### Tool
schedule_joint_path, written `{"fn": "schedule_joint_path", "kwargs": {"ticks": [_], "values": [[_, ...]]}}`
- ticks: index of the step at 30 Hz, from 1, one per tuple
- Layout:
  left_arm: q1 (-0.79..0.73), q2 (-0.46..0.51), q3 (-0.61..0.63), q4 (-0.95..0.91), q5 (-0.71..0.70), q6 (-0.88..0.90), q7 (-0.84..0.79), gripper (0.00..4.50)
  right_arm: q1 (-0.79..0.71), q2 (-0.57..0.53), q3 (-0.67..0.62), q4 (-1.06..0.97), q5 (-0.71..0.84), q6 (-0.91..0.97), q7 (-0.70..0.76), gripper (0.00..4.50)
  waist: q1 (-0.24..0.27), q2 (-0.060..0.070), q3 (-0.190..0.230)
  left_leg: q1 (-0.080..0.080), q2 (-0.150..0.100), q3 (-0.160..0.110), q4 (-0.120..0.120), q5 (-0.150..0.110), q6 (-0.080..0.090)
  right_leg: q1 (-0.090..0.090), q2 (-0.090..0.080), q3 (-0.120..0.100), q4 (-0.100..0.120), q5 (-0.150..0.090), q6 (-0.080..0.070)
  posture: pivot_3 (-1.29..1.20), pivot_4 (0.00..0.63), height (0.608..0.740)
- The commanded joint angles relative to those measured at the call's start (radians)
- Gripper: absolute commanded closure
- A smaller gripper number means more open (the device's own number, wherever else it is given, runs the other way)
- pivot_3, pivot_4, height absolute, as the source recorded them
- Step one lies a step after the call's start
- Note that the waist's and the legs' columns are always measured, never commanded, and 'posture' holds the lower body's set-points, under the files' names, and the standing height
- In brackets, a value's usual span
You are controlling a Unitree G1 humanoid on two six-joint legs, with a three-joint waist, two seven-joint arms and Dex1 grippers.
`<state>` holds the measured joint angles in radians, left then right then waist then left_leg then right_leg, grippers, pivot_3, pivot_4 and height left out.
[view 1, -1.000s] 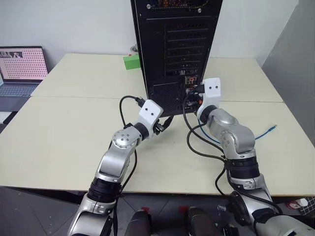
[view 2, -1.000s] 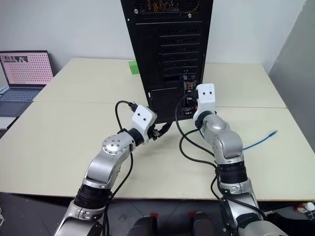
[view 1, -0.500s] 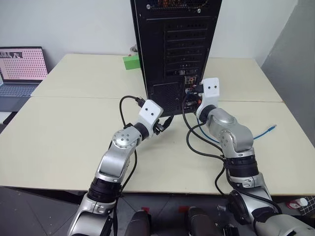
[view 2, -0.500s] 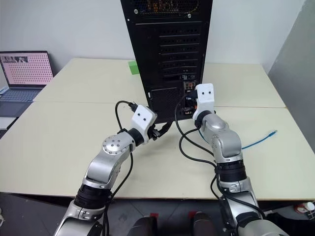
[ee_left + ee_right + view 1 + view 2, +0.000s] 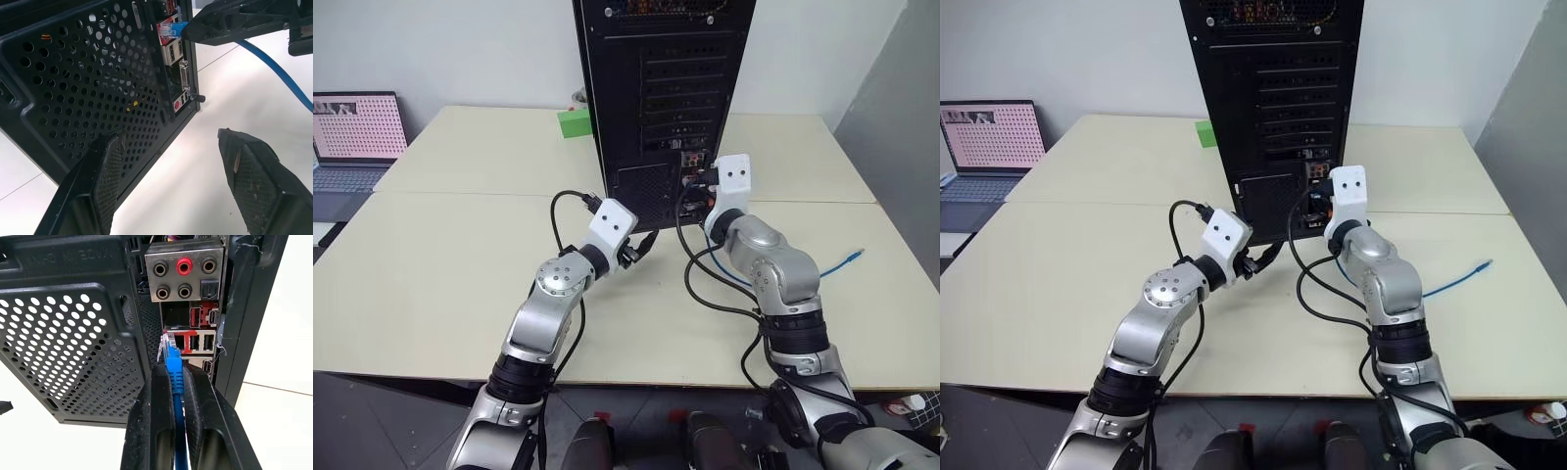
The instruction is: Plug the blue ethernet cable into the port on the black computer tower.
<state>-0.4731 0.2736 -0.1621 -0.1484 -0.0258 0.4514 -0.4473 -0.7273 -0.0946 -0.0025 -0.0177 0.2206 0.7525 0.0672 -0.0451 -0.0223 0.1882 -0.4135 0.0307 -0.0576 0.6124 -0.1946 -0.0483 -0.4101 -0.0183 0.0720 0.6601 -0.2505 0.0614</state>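
The right gripper (image 5: 177, 382) pinches the blue ethernet cable (image 5: 174, 366) at the port (image 5: 179, 342); the left gripper (image 5: 178, 161) is spread, holding nothing

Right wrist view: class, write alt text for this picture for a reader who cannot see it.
The right hand, shut on the blue ethernet cable, holds its clear-tipped plug at the port on the back of the black computer tower. Round audio jacks, one red, sit above, and a perforated vent panel lies beside the connector strip.
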Motion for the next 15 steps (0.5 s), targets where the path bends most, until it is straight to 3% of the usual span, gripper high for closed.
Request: {"fn": "schedule_joint_path", "kwargs": {"ticks": [1,15], "values": [[-0.010,0.004,-0.002,-0.041,0.005,-0.009,0.002,1.29,-0.005,-0.005,-0.015,-0.055,-0.001,-0.003,0.003,4.50,0.000,0.000,0.000,0.000,0.000,0.000,0.000,0.000,0.000,0.000,0.000,0.000,0.000,0.000,0.000,0.00,0.150,0.740],[-0.007,0.004,-0.005,-0.040,0.004,-0.013,0.000,1.29,0.005,-0.008,-0.014,-0.067,-0.001,0.007,0.010,4.50,0.000,0.000,0.000,-0.002,0.000,0.000,0.000,0.000,0.000,-0.001,0.000,0.000,-0.001,0.000,0.000,0.00,0.150,0.740]]}}
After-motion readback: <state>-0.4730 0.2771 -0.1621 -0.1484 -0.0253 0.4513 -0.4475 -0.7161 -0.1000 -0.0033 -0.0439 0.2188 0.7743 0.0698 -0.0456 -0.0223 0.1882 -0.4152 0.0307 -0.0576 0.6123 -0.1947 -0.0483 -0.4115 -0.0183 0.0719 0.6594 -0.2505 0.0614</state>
